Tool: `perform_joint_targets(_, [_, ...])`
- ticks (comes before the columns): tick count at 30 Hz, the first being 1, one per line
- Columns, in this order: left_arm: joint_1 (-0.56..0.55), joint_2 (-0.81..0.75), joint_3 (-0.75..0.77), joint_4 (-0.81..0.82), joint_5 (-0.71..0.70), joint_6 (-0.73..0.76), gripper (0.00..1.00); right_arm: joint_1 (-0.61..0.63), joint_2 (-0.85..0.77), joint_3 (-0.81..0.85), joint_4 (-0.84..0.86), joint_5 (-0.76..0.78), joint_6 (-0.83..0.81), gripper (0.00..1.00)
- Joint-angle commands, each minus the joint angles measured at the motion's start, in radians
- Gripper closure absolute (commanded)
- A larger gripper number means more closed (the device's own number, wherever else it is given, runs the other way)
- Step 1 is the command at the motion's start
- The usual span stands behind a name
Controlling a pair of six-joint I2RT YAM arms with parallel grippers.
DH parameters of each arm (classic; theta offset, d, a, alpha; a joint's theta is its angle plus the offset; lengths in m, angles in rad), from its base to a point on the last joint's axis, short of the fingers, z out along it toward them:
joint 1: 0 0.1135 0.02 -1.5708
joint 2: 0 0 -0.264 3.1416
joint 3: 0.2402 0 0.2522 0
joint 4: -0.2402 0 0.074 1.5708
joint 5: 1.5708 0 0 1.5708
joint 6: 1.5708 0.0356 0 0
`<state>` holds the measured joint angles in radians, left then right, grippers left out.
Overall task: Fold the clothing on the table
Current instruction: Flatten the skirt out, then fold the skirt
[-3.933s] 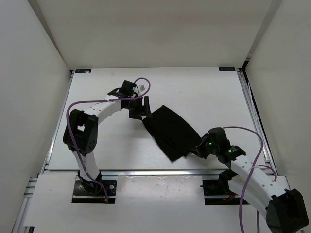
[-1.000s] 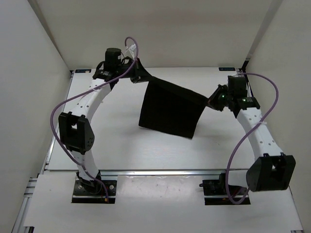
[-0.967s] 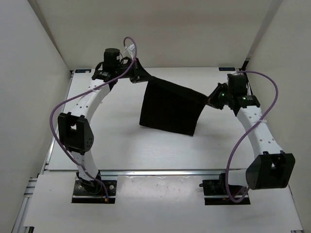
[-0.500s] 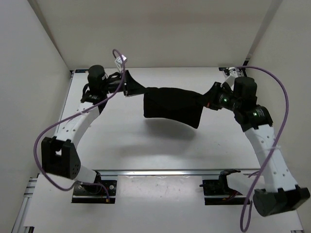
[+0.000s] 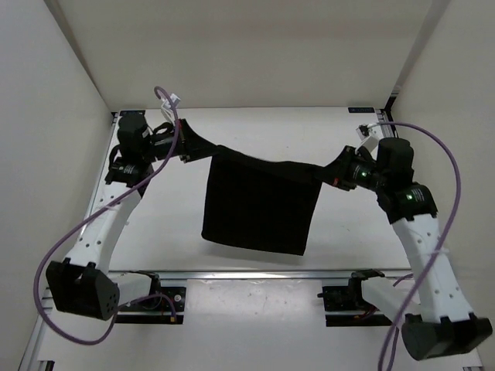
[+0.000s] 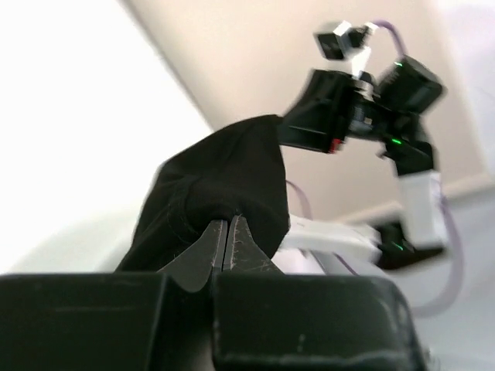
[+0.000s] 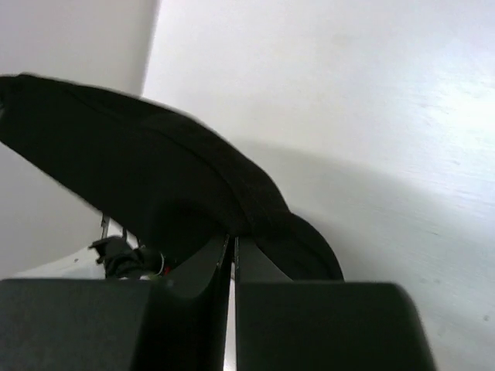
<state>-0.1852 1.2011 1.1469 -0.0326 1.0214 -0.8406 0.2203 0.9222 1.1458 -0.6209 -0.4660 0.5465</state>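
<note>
Seen from above, I am holding the cloth (image 5: 259,205) up over the middle of the table (image 5: 155,232), strung between my two grippers. My left gripper (image 5: 184,148) is pinching its upper left corner and my right gripper (image 5: 332,175) its upper right one. The top edge is sagging slightly between them, and the rest is hanging as a flat, nearly square sheet. I cannot tell from here whether the bottom hem is touching the table.

My wrist cameras are showing what the top view cannot, the jaws themselves. In the left wrist view my fingers (image 6: 209,247) are pressing together on a fold of cloth, which is bunching into a soft hump above the tips. The right wrist view is showing the same clamp, with the cloth running off to the left as a long dark ridge. The left wrist view is also catching my right arm (image 6: 418,197) across the way, blurred, with small green lights glowing on it.

The cloth is looking thin, matte and plain black. The table is matte white, with aluminium rails (image 5: 255,273) along its near edge and white walls (image 5: 255,54) standing around it. Purple cables (image 5: 421,127) are looping off both arms. The hanging sheet is hiding the table behind it, and my own finger housings are filling the bottom of both wrist views.
</note>
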Motion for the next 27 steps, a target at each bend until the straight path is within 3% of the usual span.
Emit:
perform_joint_targets(1, [-0.009,0.102,-0.024,-0.248,-0.197,0.172,1.0,-0.107,0.093,-0.098,0.065,-0.126,-0.014,1.0])
perform_joint_targets(7, [-0.048,0.42,0.063,-0.247,-0.317,0.21,1.0,-0.203,0.375,-0.095,0.243,-0.177,-0.054,1.0])
perform_joint_targets(13, [-0.031,0.704,0.289,-0.213,-0.32,0.156,1.0,-0.275,0.631,0.023,0.328,-0.243,-0.059,0.99])
perform_joint_targets(17, [-0.037,0.842,0.45,-0.242,-0.311,0.144,1.0,-0.286,0.691,0.066,0.357,-0.224,-0.046,1.0])
perform_joint_targets(22, [-0.072,0.841,0.464,-0.221,-0.258,0.104,1.0,-0.311,0.733,0.081,0.303,-0.23,-0.072,1.0])
perform_joint_targets(27, [-0.097,0.744,0.297,-0.147,-0.238,0.061,1.0,-0.306,0.715,0.003,0.25,-0.226,-0.108,1.0])
